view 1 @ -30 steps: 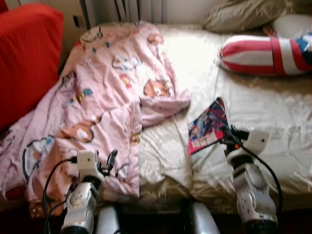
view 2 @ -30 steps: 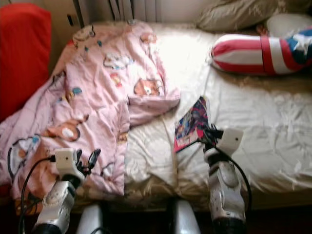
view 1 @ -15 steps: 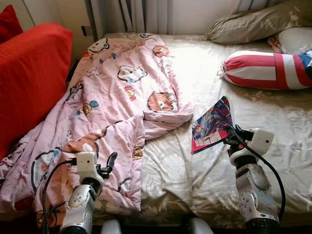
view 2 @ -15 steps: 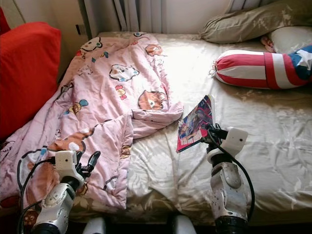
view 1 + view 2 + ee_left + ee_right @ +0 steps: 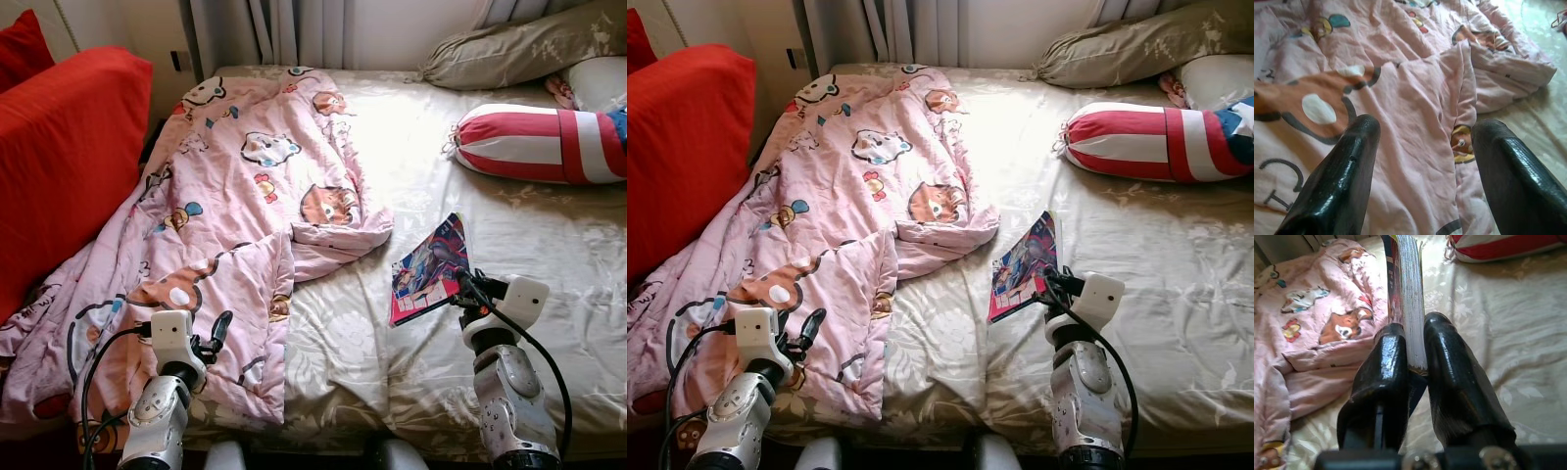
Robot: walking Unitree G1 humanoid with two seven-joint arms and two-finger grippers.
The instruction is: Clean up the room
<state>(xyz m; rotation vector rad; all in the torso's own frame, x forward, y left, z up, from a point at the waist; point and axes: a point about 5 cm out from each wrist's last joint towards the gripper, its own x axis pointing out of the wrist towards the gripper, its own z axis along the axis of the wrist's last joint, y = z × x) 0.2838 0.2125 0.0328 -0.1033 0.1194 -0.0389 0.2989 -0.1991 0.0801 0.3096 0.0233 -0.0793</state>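
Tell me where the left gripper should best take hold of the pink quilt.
Probably the folded-back flap edge of the pink quilt, approached from above: it stands up as a ridge between the open fingers of the left gripper.

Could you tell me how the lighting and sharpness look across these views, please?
Left eye view: sharp; window light washes out the sheet beside the quilt. Left wrist view: quilt crisp, open left gripper soft and glossy. Right wrist view: right gripper, shut on the book, shows glare; the bed behind is softer.
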